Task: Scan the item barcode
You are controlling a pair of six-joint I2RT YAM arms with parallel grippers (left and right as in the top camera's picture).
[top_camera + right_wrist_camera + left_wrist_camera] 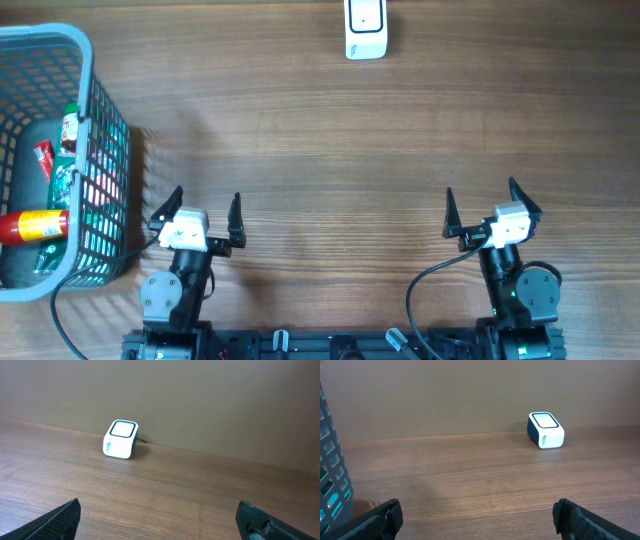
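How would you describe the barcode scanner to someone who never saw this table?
On the wooden table, look at the far edge, opposite the left arm and right arm. Slightly right of the middle stands the scanner: a small white box with a dark-framed window, alone, far from the grey basket.

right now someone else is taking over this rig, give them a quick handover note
Left pincer: open, empty, at the near side of the table, just right of the basket.
Right pincer: open, empty, at the near side, on the right.
Items: all in the basket at the far left, among them a red-and-yellow bottle.
Scanner: white, at the middle of the table's far edge.
Done: nothing; no item has been picked.
Left: take one item out of the basket, probably with the left arm, and present its barcode to the scanner.
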